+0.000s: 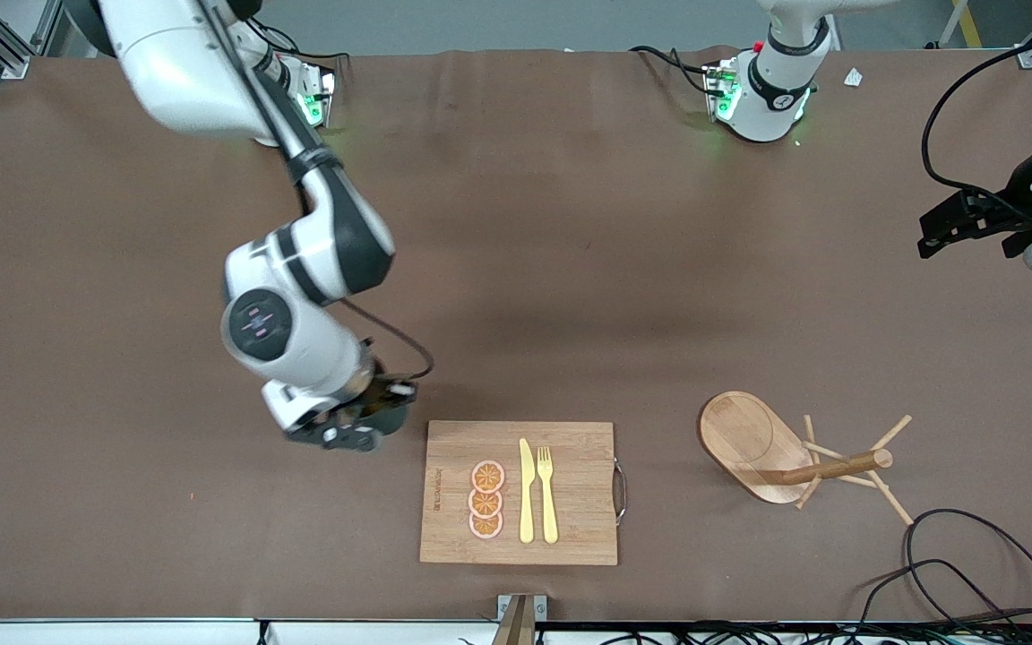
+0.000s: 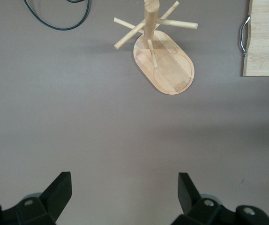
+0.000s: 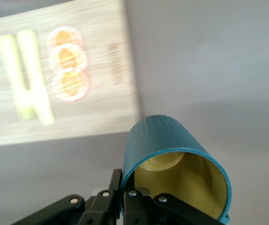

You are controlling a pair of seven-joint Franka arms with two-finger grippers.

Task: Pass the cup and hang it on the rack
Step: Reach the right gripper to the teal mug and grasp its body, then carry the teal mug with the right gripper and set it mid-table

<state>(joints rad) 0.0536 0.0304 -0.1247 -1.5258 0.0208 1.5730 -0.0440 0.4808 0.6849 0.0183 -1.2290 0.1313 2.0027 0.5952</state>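
Beside the cutting board's (image 1: 520,493) corner at the right arm's end, the right gripper (image 1: 350,428) pinches the cup's (image 3: 174,161) rim and should carry it level toward the waiting left gripper (image 2: 125,197), fingers spread above the table near the rack (image 1: 785,452).

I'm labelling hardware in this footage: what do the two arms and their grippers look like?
Both arms are glossy white with dark grey joint bands and green-lit bases. The right gripper is black, with a thin black cable looping beside it. The left gripper has black, wedge-shaped fingers and a black cable overhead.
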